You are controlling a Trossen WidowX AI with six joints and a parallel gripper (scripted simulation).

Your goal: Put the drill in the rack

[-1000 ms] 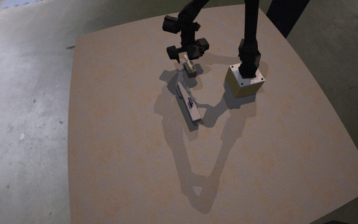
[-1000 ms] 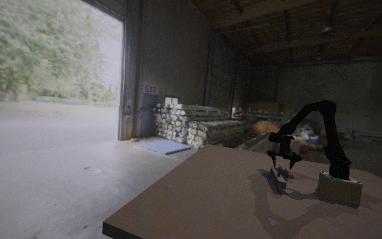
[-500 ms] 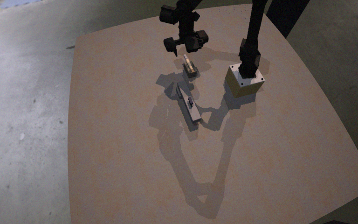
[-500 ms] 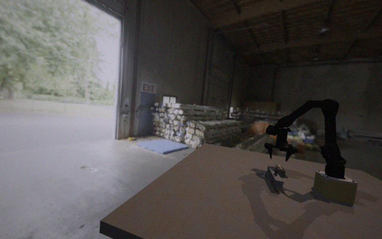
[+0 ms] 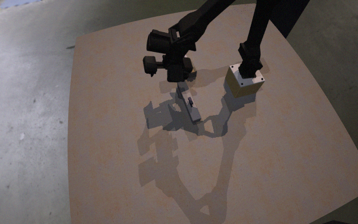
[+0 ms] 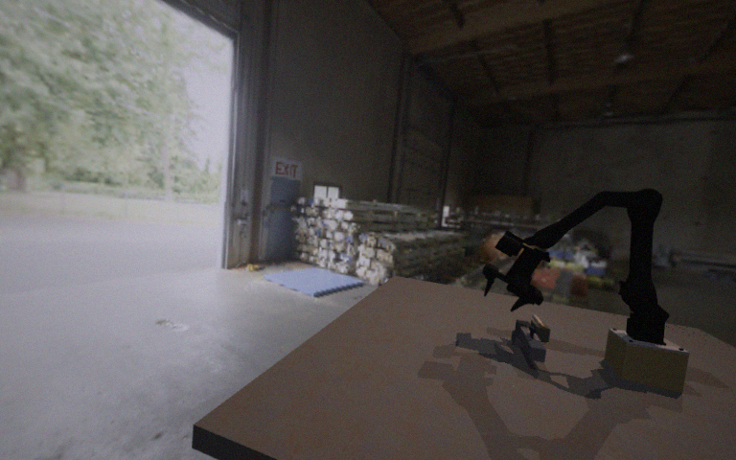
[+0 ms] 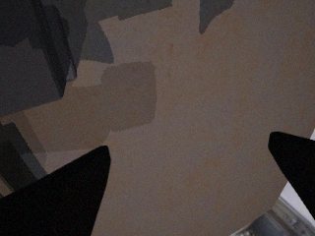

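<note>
My gripper (image 5: 170, 76) (image 6: 499, 302) (image 7: 191, 147) is open and empty, tilted above the table. A long grey bar (image 5: 194, 114) (image 6: 534, 351) lies below it, with a small dark part (image 5: 190, 102) on its top; I cannot tell whether this is the key. A smaller block (image 6: 544, 334) stands behind the bar, with a pale rod-like piece (image 6: 538, 323) on it, possibly the drill in the rack. The top view shows little of this block past the gripper. The wrist view shows only dark, shadowed fixture parts (image 7: 25, 79) at upper left, outside the fingers.
The arm's yellow base block (image 5: 246, 91) (image 6: 640, 363) stands right of the bar. The arm's shadows fall across the bar and the brown table (image 5: 105, 158) (image 6: 347, 396). The table's left edge drops to a grey floor.
</note>
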